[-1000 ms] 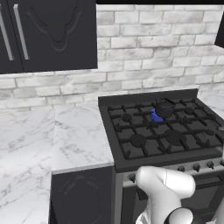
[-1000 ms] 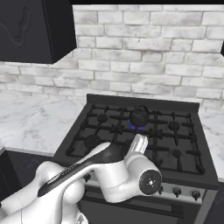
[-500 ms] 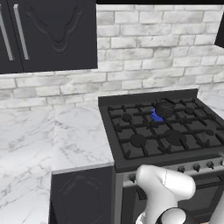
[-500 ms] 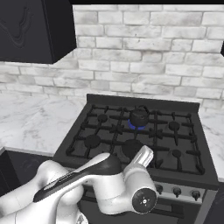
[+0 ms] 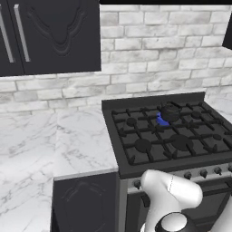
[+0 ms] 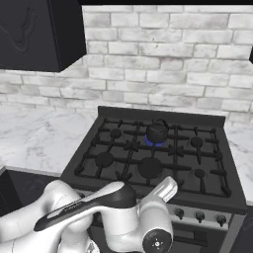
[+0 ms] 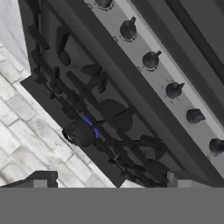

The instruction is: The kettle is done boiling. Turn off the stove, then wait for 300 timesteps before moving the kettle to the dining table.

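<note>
Arm swung lower; round black kettle [image 6: 157, 132] over blue flame.

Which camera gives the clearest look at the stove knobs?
The hand view: the knobs run in a close row along the silver strip. In the right base view, three small knobs show past the arm. In the left base view, a few knobs peek above it.
</note>
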Available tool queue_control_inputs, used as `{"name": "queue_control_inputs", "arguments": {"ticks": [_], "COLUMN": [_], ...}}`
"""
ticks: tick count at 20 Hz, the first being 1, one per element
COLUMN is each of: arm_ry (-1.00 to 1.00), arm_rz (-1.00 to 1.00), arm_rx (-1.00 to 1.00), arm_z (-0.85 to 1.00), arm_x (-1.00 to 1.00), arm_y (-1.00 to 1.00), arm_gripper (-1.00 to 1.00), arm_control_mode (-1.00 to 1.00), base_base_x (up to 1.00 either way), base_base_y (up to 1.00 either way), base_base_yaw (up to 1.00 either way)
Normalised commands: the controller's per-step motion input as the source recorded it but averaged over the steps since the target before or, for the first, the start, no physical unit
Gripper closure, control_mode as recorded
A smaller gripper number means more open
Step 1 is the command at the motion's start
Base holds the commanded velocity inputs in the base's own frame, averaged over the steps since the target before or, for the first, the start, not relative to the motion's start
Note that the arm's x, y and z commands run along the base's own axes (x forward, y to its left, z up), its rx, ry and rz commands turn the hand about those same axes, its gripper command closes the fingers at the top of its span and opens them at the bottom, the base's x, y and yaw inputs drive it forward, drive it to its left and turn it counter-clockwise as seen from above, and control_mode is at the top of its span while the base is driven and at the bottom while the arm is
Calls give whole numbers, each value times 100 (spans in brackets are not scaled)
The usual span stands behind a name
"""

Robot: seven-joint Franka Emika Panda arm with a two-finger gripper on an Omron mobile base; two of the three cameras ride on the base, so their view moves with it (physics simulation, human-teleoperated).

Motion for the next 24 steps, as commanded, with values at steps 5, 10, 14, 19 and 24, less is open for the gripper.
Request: {"name": "queue_control_inputs", "arguments": {"ticks": [5, 10, 14, 19, 24], "arm_ry": [-1, -2, 0, 0, 0], "arm_rz": [-6, -3, -1, 0, 0], "arm_rx": [9, 9, 8, 4, 5], "arm_z": [-19, -21, -20, -20, -23], "arm_x": [-19, -18, -11, 0, 0], "arm_y": [-11, -7, -1, 0, -2], "arm_gripper": [-100, -100, -100, -100, -100], "arm_control_mode": [-100, -100, -100, -100, -100], "base_base_x": [0, 0, 0, 0, 0], "base_base_y": [0, 0, 0, 0, 0], "base_base_yaw": [0, 0, 0, 0, 0]}}
